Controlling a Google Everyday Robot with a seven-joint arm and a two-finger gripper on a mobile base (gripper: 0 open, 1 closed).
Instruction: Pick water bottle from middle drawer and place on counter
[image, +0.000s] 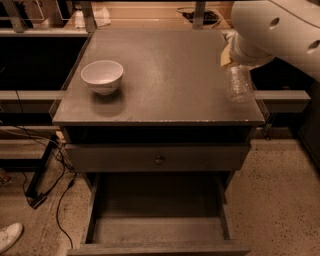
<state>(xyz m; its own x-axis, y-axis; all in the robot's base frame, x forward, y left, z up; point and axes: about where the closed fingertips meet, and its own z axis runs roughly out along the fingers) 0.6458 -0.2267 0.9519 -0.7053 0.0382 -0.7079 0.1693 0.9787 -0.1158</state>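
Observation:
The water bottle (239, 83) is clear and crinkled and stands upright on the counter (170, 75) near its right edge; its cap is hidden behind my arm. My gripper (230, 56) sits at the bottle's top, mostly hidden by the big white arm (280, 30) that comes in from the upper right. I cannot tell whether it touches the bottle. The middle drawer (157, 212) is pulled out at the bottom of the view, and its flat floor is bare.
A white bowl (102, 76) stands on the counter's left side. A shut drawer front with a small round knob (159, 160) sits above the open drawer. Cables (60, 170) and a white shoe (9, 236) lie on the floor at left. Shelving runs behind.

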